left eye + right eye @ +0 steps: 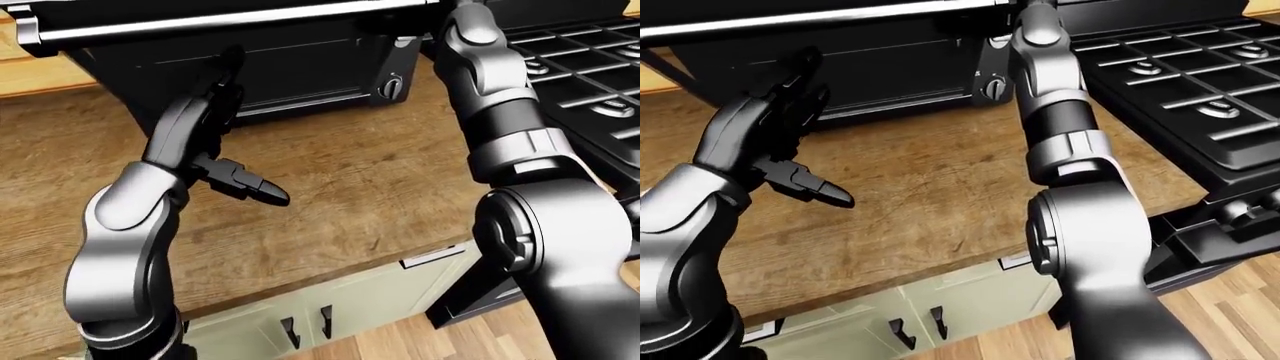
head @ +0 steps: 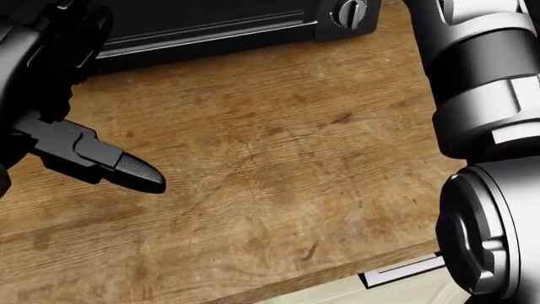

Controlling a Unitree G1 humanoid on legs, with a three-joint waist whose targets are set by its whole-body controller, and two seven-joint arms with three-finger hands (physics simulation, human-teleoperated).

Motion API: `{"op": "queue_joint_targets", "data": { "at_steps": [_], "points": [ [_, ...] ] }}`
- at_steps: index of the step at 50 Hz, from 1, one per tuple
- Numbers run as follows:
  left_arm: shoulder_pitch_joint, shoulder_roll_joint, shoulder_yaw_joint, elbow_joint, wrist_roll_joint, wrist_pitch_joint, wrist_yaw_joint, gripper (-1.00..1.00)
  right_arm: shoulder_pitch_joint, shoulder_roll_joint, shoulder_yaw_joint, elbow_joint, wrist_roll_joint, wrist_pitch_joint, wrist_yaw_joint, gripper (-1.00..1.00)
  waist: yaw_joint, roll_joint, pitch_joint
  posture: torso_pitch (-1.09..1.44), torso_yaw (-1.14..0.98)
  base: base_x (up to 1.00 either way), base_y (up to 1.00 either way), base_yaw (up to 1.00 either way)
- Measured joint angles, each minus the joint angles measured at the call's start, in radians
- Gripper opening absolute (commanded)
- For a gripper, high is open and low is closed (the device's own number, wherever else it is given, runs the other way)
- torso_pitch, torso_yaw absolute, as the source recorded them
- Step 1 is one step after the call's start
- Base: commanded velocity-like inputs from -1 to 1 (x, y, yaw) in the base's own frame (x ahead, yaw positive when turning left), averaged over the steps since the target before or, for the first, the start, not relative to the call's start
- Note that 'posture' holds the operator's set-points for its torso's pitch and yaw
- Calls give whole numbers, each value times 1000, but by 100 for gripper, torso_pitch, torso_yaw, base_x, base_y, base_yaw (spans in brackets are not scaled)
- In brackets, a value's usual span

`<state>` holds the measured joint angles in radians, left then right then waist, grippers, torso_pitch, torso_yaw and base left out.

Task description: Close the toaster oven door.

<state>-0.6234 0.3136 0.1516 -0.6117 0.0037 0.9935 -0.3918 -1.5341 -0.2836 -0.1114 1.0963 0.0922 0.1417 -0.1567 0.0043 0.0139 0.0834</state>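
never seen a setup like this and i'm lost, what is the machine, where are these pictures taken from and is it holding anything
These are simulator renders, all taken from cameras on a humanoid robot's head, looking out over its own arms. Two are its left and right eyes; the third, the head view, looks down more steeply.

The grey and black limb on the left ends in its left hand, with three fingers spread open, raised beside the toaster oven and holding nothing. The right arm reaches up towards the oven's top edge; its hand is out of view, so I cannot tell whether it grips anything.

The oven stands on a wooden counter. Its door looks swung open, the silver handle bar running along the top of the eye views. A black stove sits to the right, pale cabinets below.
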Motion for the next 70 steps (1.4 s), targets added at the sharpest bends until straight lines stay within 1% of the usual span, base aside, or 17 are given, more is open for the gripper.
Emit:
{"op": "queue_joint_targets", "data": {
  "at_steps": [9,15,19,31,38,44,53,57,62,70],
  "points": [
    [-42,11,2,60,0,-17,-21,100,-12,-5,-12,11,4,10,-32,100,6,-2,0,0,0,0,0,0],
    [-57,14,-3,79,2,-19,-18,100,-16,-7,-13,17,2,8,-41,100,6,-3,0,0,0,0,0,0],
    [-89,20,-4,126,-5,-32,-28,100,-8,-9,-17,3,-3,-5,-62,100,11,-5,-1,0,0,0,0,0],
    [-153,34,-10,237,-9,-70,-26,100,-11,-13,-19,0,-5,-17,-83,100,14,-7,-5,0,0,0,0,0],
    [-187,50,-16,294,-13,-80,-25,100,-14,-17,-5,0,-31,-25,-112,100,12,-10,-7,0,0,0,0,0],
    [-215,57,-18,341,-16,-86,-29,100,-16,-23,-15,-7,-48,-21,-135,100,11,-13,-7,0,0,0,0,0],
    [-257,79,-14,445,-4,-126,-23,100,-28,-50,-24,-27,-66,-55,-164,100,2,-13,-17,0,0,0,0,0],
    [-286,83,-12,499,5,-154,-19,100,-24,-48,-26,-22,-71,-58,-167,100,0,-14,-17,0,0,0,0,0],
    [-305,85,-11,510,15,-194,-12,100,-21,-47,-27,-13,-71,-54,-166,100,-1,-15,-17,0,0,0,0,0],
    [-347,95,-15,589,20,-231,-26,100,-28,-49,-28,-13,-72,-53,-168,100,1,-15,-18,0,0,0,0,0]
  ]
}}
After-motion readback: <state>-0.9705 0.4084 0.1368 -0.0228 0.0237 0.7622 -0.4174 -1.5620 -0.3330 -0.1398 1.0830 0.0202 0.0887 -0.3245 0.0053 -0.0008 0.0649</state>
